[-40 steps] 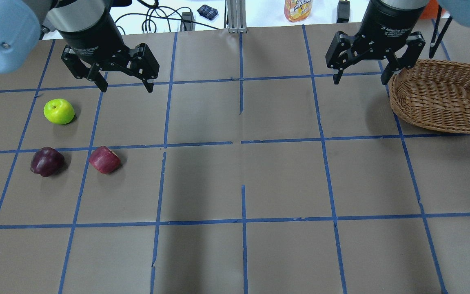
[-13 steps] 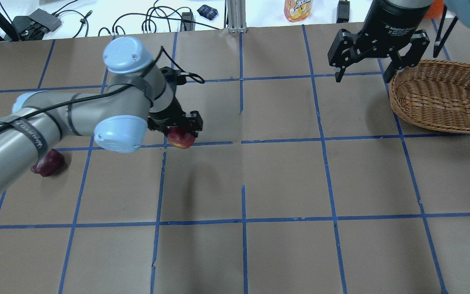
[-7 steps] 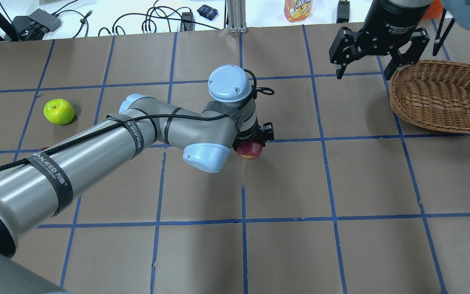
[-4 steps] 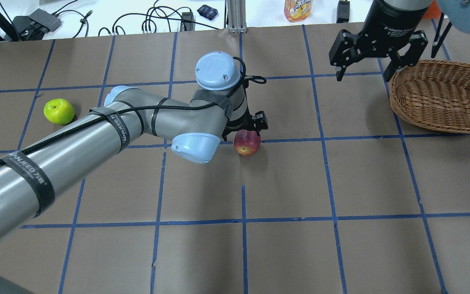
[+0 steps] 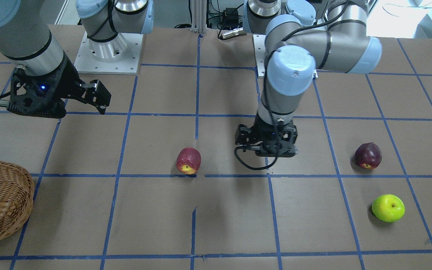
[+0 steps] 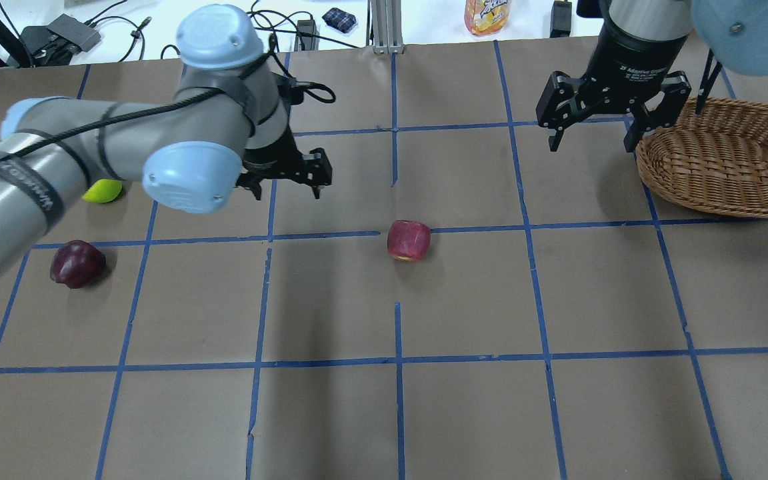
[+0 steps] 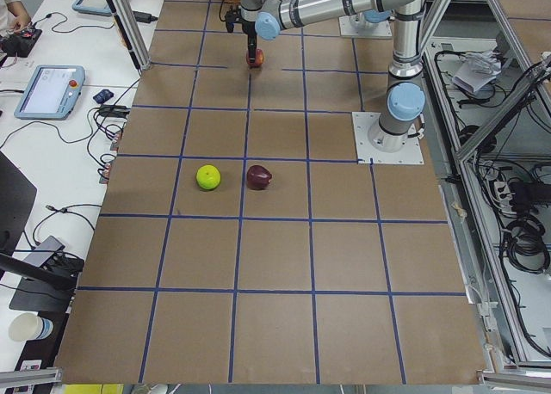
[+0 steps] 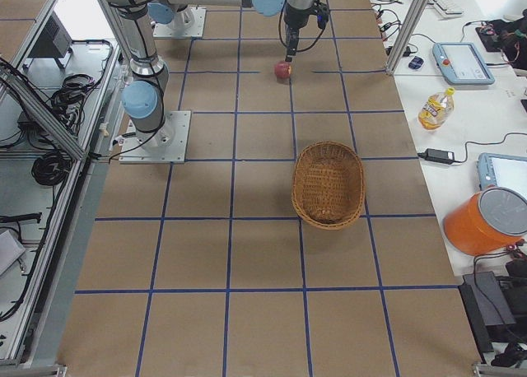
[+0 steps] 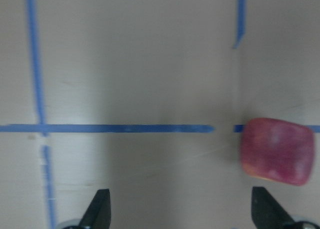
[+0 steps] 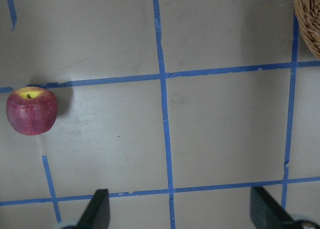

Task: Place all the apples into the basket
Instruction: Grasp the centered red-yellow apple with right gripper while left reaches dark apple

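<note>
The red apple (image 6: pixel 409 240) lies alone near the table's middle, on a blue tape line; it also shows in the front view (image 5: pixel 188 160) and both wrist views (image 9: pixel 277 151) (image 10: pixel 31 110). My left gripper (image 6: pixel 287 190) is open and empty, above the table, to the apple's left and farther back. The dark maroon apple (image 6: pixel 77 263) and the yellow-green apple (image 6: pixel 104 191) sit at the left, the green one partly hidden by my left arm. My right gripper (image 6: pixel 591 143) is open and empty, hovering just left of the wicker basket (image 6: pixel 644 153), which holds nothing.
A juice bottle (image 6: pixel 487 15), cables and small devices lie beyond the table's far edge. The two arm bases (image 5: pixel 107 52) stand on the robot's side. Blue tape lines grid the brown table top.
My left gripper carried the red apple from the left to the table's middle, let it go there, and has drawn back left. The right gripper has hardly moved.
</note>
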`<state>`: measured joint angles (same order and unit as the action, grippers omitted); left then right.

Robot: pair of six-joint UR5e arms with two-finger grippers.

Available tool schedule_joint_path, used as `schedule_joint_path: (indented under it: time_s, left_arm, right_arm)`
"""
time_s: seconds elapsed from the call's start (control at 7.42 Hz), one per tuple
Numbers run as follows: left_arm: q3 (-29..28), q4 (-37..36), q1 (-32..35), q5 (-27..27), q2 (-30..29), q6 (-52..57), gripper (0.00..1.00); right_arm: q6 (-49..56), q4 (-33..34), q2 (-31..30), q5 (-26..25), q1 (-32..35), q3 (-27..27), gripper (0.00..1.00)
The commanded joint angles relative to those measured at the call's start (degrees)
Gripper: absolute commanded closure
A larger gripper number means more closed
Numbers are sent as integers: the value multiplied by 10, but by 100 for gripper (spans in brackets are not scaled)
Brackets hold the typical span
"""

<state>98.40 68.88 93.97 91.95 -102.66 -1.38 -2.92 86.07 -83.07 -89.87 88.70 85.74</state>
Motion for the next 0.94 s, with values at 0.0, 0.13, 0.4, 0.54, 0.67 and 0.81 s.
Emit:
schedule_joint_path:
  time_s: [0.0, 0.13, 0.4, 0.54, 0.67, 0.81]
  left_arm:
    - [13, 21, -148, 9, 9, 163, 0]
    - [9, 11, -214, 8, -4, 262, 0]
    - [14, 6, -314, 2, -31, 350, 0]
    - [21, -29, -328, 2, -46, 393, 0]
    - [27, -37, -346, 4, -54, 422, 0]
    - [30, -36, -373, 4, -61, 466, 0]
  right_arm:
    - [-42, 103, 28, 12, 10, 44, 0]
    - [-119, 149, 49, 12, 23, 71, 0]
    - [-216, 247, 102, 23, 106, 88, 0]
    - [-233, 286, 129, 29, 149, 83, 0]
    - [-235, 298, 136, 67, 161, 83, 0]
    - [-235, 306, 138, 86, 165, 90, 0]
